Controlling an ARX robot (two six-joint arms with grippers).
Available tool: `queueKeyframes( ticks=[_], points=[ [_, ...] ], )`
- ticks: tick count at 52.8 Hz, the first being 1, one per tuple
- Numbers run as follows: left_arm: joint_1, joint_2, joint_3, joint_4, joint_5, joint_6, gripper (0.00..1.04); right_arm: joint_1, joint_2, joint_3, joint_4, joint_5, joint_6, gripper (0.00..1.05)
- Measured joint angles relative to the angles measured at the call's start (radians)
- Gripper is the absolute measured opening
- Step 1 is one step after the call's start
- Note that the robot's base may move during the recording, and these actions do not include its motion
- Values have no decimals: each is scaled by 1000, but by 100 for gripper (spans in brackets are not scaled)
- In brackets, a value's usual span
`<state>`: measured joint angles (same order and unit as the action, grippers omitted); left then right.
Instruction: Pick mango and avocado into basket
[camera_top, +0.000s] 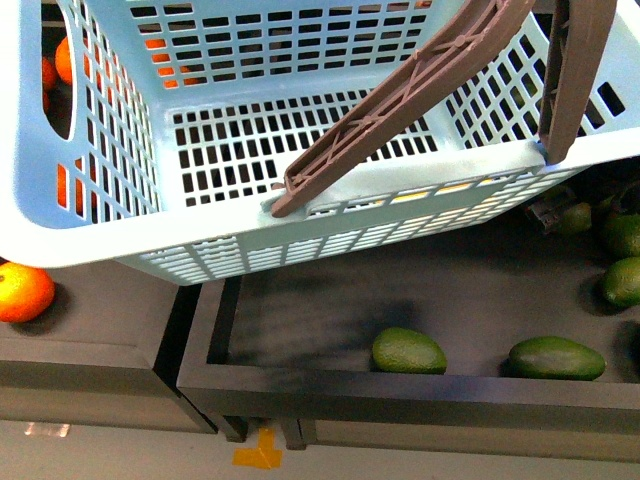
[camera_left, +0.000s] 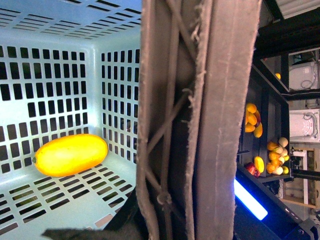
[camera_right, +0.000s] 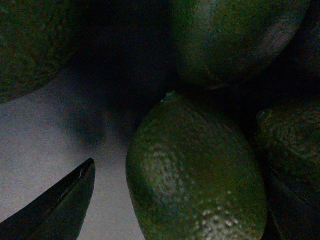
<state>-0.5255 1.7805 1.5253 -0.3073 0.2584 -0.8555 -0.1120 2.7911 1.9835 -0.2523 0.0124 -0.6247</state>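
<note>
— Right fingers (camera_right: 60, 207)?
— Released, one avocado (camera_right: 195, 175) between them (four avocados crowd that wrist view). Left fingers: cannot tell.
— Mango?
— One mango (camera_left: 70, 154), lying inside the basket (camera_top: 100, 230); two brown handles (camera_top: 400, 110). Two avocados (camera_top: 409, 351) at the basket's five o'clock.

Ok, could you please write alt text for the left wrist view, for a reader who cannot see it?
A yellow-orange mango lies on the slotted floor of the light teal basket. A brown handle, very close to the camera, crosses the picture.
</note>
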Motion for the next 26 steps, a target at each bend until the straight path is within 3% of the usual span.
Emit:
queueKeyframes(
  ticks=[10, 13, 21, 26],
  points=[
    [0, 0, 0, 0, 0, 0, 16, 1, 14, 28, -35, 20, 2, 96],
    [0, 0, 0, 0, -1, 0, 16, 0, 14, 28, -36, 25, 4, 91],
    [0, 0, 0, 0, -3, 0, 16, -2, 14, 23, -36, 31, 8, 67],
    [0, 0, 0, 0, -2, 0, 16, -2, 11, 9, -27, 38, 8, 64]
  ],
)
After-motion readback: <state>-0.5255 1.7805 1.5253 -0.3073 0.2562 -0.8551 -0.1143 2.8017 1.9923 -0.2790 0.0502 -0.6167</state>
